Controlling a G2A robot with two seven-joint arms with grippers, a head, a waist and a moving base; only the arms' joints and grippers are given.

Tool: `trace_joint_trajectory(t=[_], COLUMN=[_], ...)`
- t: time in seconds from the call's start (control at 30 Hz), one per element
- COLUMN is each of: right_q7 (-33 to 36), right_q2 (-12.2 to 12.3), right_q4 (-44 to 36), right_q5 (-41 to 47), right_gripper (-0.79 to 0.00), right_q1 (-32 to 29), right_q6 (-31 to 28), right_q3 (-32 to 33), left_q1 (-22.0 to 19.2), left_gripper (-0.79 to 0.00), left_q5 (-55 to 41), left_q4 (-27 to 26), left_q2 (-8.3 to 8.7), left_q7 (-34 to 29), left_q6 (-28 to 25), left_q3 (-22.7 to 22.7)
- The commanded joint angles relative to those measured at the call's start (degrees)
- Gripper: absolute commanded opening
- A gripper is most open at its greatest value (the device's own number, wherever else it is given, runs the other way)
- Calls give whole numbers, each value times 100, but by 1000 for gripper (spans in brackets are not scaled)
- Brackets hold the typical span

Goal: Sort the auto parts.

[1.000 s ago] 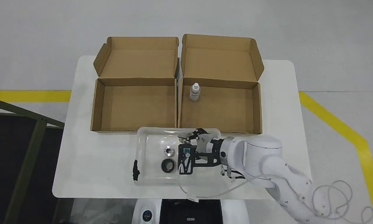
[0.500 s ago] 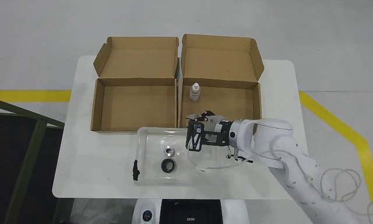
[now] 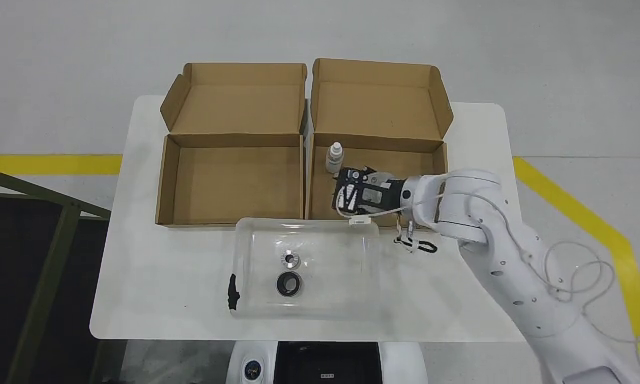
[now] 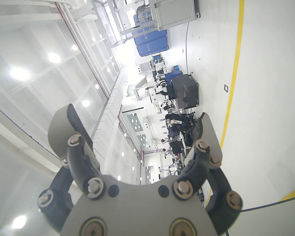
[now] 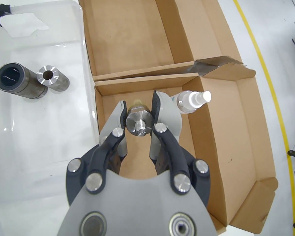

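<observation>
My right gripper (image 5: 138, 111) is shut on a small steel fitting (image 5: 139, 122) with a hex body and a threaded stub. It hangs over the near left corner of the right cardboard box (image 3: 420, 189), close to a white spray bottle (image 5: 190, 101) that stands inside. In the top view that gripper (image 3: 345, 196) sits just beyond the clear plastic tray (image 3: 258, 242). Two parts stay in the tray: a dark-cored bushing (image 5: 17, 81) and a steel sleeve (image 5: 52, 78), side by side. My left gripper (image 4: 137, 126) is open, pointing roughly level out across the hall.
The left cardboard box (image 3: 230, 184) stands bare, lid flap folded back. Both boxes (image 5: 127, 25) touch along a shared wall. A black tab (image 3: 232, 289) sticks out at the tray's left edge. White table (image 3: 140, 264) surface lies free at the left and right sides.
My right arm lifted the steel fitting out of the tray and carried it away from the robot, over the right box's near wall. The two remaining parts kept still.
</observation>
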Motion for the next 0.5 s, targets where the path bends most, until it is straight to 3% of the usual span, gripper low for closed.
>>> trace_joint_trajectory(t=[0.0,0.47], right_q7=[-10,7], right_q2=[-17,-133], right_q4=[194,1349], right_q5=[30,-31], right_gripper=[-785,-785], right_q1=[103,689], right_q6=[35,373], right_q3=[-43,-313], left_q1=[0,0], left_gripper=[0,0], left_q5=[0,0], left_q4=[0,0], left_q2=[0,0], left_q7=[0,0], left_q6=[0,0], left_q3=[0,0])
